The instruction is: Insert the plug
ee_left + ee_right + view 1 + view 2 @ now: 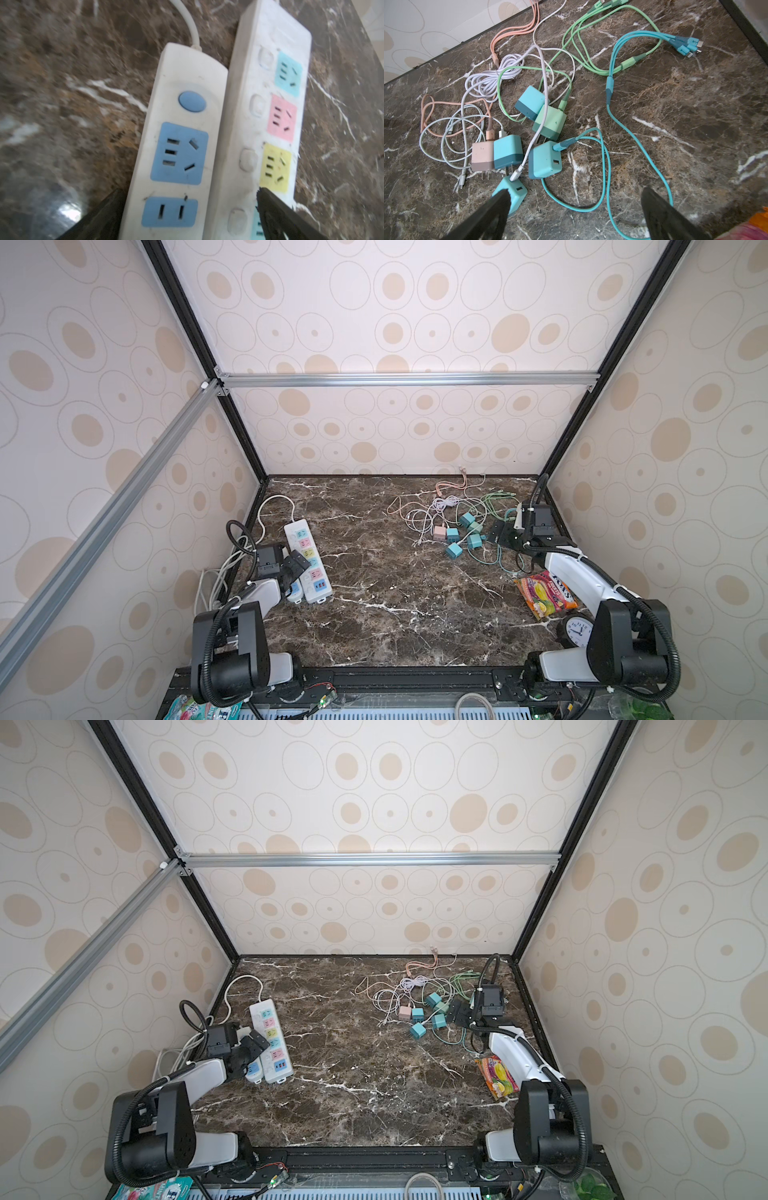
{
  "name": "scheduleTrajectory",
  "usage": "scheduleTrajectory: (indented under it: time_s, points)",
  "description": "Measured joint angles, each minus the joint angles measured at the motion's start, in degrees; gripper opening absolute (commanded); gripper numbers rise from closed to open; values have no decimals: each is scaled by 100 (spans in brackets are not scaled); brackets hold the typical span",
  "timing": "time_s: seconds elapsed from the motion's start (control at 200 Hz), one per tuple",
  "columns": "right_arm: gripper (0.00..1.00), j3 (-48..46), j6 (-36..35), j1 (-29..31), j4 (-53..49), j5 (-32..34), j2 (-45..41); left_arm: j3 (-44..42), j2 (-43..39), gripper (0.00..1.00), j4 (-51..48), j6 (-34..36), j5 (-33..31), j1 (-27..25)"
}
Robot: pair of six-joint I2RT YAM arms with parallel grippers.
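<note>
Barely begun: no plug seen in the power strips (318, 576) beneath the left gripper (189, 190), charger plugs (545, 161) loose on the tabletop (395, 605) (none grasped) beneath the right gripper (576, 192), all jaws spread, empty.

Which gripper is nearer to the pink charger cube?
Right. The right gripper is open, close by the pink charger cube; the left gripper is far off, open over the power strips.

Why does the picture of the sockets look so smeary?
Left wrist view: blur smears the marble, plus a white glare spot; the strips stay readable. Right wrist view: sharp, cables crisp. Both top views: even light, slightly soft.
</note>
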Motion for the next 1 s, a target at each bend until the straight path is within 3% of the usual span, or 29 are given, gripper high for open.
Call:
scheduleTrajectory:
  time_s: [0.425, 0.695, 1.0]
  points:
    - [100, 81, 103, 0, 74, -234, 140, -83, -90, 98, 162, -1266, -354, -2317]
    - [100, 81, 129, 7, 122, -310, 164, 841, 876, 98, -22, -1593, -660, -3480]
    - [100, 81, 188, 46, 125, -424, 155, 2074, 1690, 98, -850, -1331, -1161, -4317]
